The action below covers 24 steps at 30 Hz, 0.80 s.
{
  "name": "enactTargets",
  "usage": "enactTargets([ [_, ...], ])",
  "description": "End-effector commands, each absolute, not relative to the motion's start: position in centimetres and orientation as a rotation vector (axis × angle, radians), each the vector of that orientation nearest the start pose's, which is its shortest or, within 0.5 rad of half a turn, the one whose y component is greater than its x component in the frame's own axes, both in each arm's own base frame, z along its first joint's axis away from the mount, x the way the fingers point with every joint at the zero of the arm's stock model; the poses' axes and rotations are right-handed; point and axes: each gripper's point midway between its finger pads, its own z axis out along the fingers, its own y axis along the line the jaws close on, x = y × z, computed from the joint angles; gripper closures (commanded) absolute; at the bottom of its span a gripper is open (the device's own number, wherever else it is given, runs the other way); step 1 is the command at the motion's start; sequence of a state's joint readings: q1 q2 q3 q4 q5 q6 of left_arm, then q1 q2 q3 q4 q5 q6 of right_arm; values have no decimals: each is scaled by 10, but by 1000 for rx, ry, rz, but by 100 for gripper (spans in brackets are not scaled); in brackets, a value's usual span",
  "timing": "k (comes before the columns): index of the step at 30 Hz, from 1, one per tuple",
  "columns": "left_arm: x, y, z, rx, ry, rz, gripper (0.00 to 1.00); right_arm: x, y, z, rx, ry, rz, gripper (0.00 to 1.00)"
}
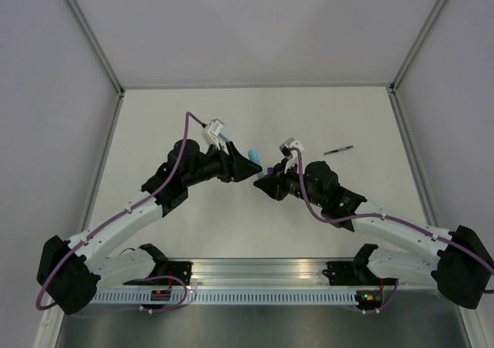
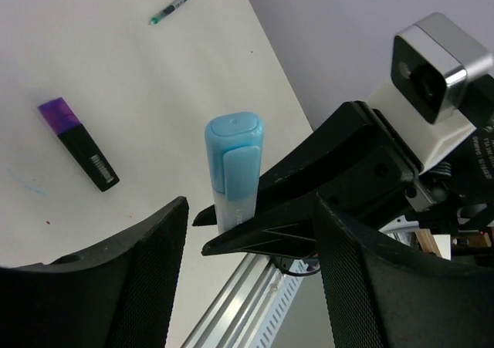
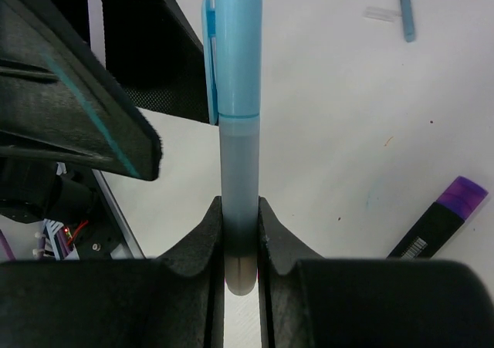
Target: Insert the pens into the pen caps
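My right gripper (image 3: 240, 209) is shut on the lower barrel of the light blue marker (image 3: 238, 163), which it holds up off the table. The light blue cap (image 3: 238, 47) sits on the marker's far end. My left gripper (image 2: 251, 232) is open, its fingers (image 2: 131, 286) spread to either side of the capped marker (image 2: 234, 170) without touching it. The black-and-purple marker (image 2: 77, 143) lies on the table below. The thin dark green pen (image 1: 338, 150) lies far right. A slim bluish pen (image 3: 406, 12) lies farther off.
Both grippers (image 1: 245, 165) (image 1: 266, 180) meet tip to tip over the middle of the white table (image 1: 154, 116). Grey walls with metal frame posts (image 1: 93, 35) close off the back and sides. A slotted aluminium rail (image 1: 255, 282) runs along the near edge.
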<state>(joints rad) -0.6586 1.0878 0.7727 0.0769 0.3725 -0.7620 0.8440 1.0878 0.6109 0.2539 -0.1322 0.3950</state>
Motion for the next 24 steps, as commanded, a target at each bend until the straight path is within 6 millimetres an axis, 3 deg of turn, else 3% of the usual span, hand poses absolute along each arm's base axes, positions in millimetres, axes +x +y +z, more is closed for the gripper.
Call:
enactTargets([
  [1, 224, -292, 284, 322, 1848, -1303, 29, 215, 311, 228, -542, 1710, 1057, 100],
  [4, 233, -280, 296, 302, 1795, -1207, 23, 210, 313, 231, -557, 1698, 1085, 100],
  [9, 232, -268, 318, 370, 1675, -1120, 21, 193, 320, 246, -610, 1618, 1205, 100],
  [13, 223, -264, 333, 414, 1608, -1124, 21, 172, 324, 261, -674, 1543, 1322, 100],
  [20, 211, -257, 360, 432, 1485, -1144, 23, 157, 329, 268, -723, 1496, 1419, 100],
  [24, 204, -259, 366, 454, 1442, -1178, 27, 154, 331, 269, -734, 1491, 1441, 100],
])
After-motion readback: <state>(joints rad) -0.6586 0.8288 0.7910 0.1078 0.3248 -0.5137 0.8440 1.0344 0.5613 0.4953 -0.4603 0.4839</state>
